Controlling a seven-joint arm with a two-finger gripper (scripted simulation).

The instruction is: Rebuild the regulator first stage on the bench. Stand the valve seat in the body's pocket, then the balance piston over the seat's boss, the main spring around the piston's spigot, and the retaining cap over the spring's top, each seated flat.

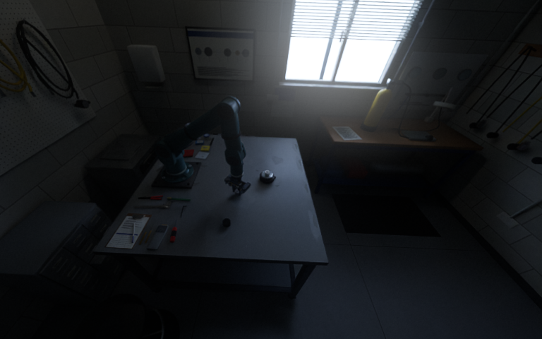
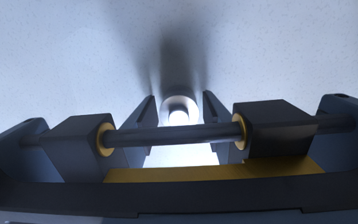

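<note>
A small silvery cylindrical part (image 2: pixel 179 109) with a raised boss on top stands on the bench between my fingers; I take it for the valve seat or the piston. My gripper (image 2: pixel 180 110) (image 1: pixel 239 186) is low over the bench's middle, open and holding nothing. The regulator body (image 1: pixel 267 176), a round metal piece, sits just to the right of the gripper. A small dark part (image 1: pixel 226 222) lies apart, nearer the bench's front edge. The part at the fingers is hidden behind the gripper in the side camera.
The grey bench (image 1: pixel 224 204) carries hand tools (image 1: pixel 160 198), a clipboard (image 1: pixel 128 232) and a red marker (image 1: pixel 173 234) along its left edge. My arm's base (image 1: pixel 176 176) stands at the left rear. A wooden desk with a yellow cylinder (image 1: pixel 377 106) stands to the right.
</note>
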